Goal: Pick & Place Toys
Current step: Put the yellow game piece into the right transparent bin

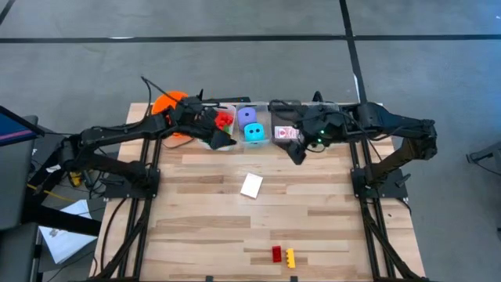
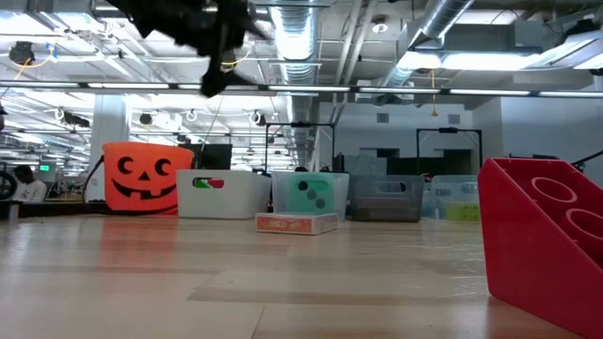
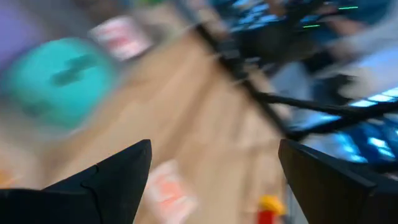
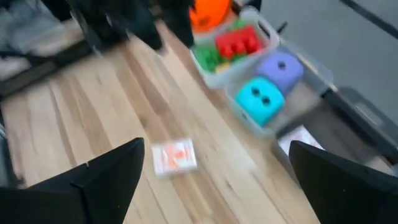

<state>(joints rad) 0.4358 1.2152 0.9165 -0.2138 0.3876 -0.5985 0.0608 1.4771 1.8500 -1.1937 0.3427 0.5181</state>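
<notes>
A red-and-white card (image 1: 251,186) lies flat mid-table, also seen as the card (image 4: 175,155) in the right wrist view. A red brick (image 1: 276,253) and a yellow brick (image 1: 291,258) rest near the front edge. Red and green bricks (image 4: 233,46), a purple die (image 4: 281,67) and a teal die (image 4: 261,101) sit in clear bins at the far edge. My left gripper (image 1: 223,141) hangs open in front of the brick bin, nothing between its fingers (image 3: 118,180). My right gripper (image 1: 297,153) is open too, above the table before the dark grey bin.
An orange bucket (image 1: 168,102) stands at the far left corner beside the row of clear bins (image 1: 270,110). Another card (image 1: 286,133) lies in the dark grey bin. Bare wood stretches between the bins and the front bricks.
</notes>
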